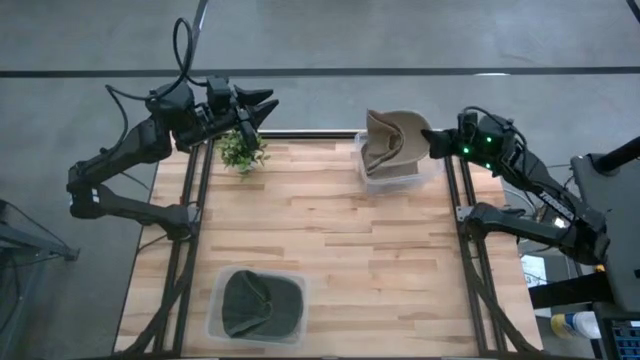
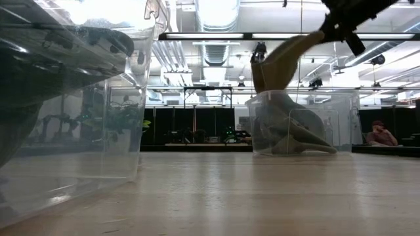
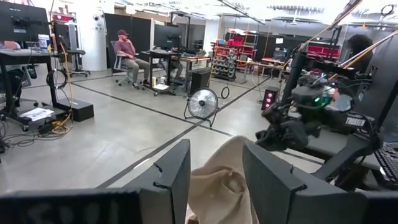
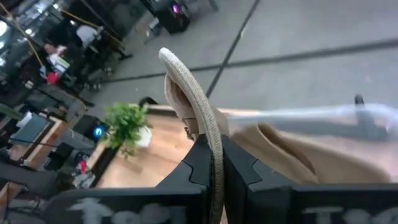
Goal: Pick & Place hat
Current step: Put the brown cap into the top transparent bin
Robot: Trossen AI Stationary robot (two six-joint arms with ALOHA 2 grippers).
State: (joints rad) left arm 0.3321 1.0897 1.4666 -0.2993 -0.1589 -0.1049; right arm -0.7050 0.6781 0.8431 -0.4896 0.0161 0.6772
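Workshop hall with grey floor, desks and a standing fan lay beyond a pale wooden table.

Right gripper: at the table's far right edge, fingers clamped on the brim of a tan hat. The right wrist view showed the brim edge pinched between the two dark fingers. Right arm reached in from the right side, elbow bent low beside the table, forearm angled up toward the far edge.

Tan hat: one. Lifted partly out of a clear bin at the far right of the table, its lower part still inside the bin walls, brim tilted up toward the gripper.

Left gripper: raised past the far left edge of the table, above a small potted plant. Fingers stood apart, holding nothing. Left arm folded back on the left side, forearm angled up toward the far edge.

Hats: two in all. A dark hat lay inside a second clear bin at the near left of the table.

Bins: two. Plant: one. Persons: one seated at a desk, another seated far off.
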